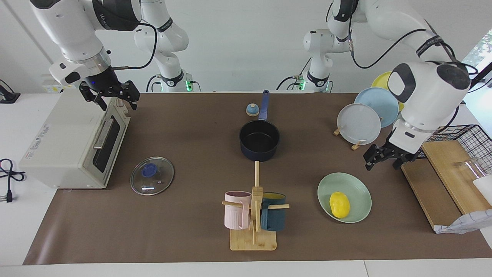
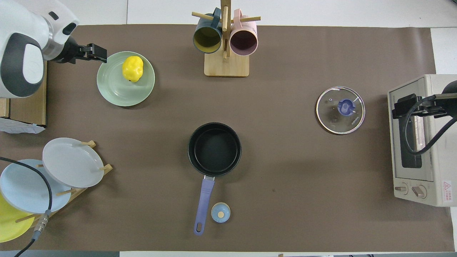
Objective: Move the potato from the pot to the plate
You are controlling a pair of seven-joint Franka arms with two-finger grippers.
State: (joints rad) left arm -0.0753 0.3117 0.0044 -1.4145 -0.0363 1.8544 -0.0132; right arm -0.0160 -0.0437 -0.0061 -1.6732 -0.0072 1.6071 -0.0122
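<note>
A white table (image 1: 192,269) carries a brown mat (image 1: 192,127). On the mat stand the pot (image 1: 259,144), empty, a glass lid (image 1: 152,176) and a toaster oven (image 1: 73,142) toward the right arm's end, a mug rack (image 1: 253,227) farther from the robots than the pot, and the plate (image 1: 355,188) under the potato (image 1: 339,204) toward the left arm's end, close below the raised left gripper (image 1: 384,157). A plate rack (image 1: 355,145) and a small blue bell (image 1: 252,110) sit nearer the robots.

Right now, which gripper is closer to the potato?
Left. The left gripper is open in the air beside the plate where the potato lies; the right gripper waits open over the toaster oven.
</note>
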